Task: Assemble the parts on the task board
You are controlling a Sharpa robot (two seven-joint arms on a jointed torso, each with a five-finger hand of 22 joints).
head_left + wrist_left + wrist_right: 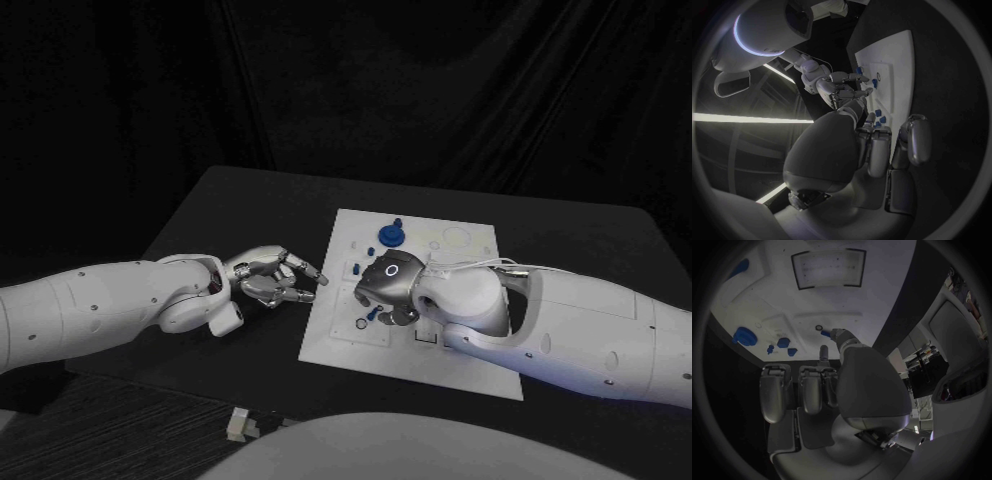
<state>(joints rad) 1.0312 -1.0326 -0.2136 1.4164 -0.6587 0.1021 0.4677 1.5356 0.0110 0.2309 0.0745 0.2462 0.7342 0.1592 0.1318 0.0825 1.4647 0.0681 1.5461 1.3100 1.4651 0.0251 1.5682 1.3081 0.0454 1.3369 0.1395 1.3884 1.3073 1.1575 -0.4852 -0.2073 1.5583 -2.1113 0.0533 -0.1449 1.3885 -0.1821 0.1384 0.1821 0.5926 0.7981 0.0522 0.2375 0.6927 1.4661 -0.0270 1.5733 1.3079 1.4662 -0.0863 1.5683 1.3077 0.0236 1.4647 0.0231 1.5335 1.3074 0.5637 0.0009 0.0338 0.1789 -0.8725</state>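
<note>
Board: we see the white board (433,300) mid-table, small blue parts (391,237) on it.
Right hand (387,285): over the board, one blue part between its open fingers.
Left hand (274,277): beside the board, fingers curled, holding nothing.

Black table (260,210) carrying the white task board (433,372) near its middle, board skewed with its long edges running roughly from six toward twelve o'clock, small blue parts (391,236) on the board toward twelve o'clock.
</note>
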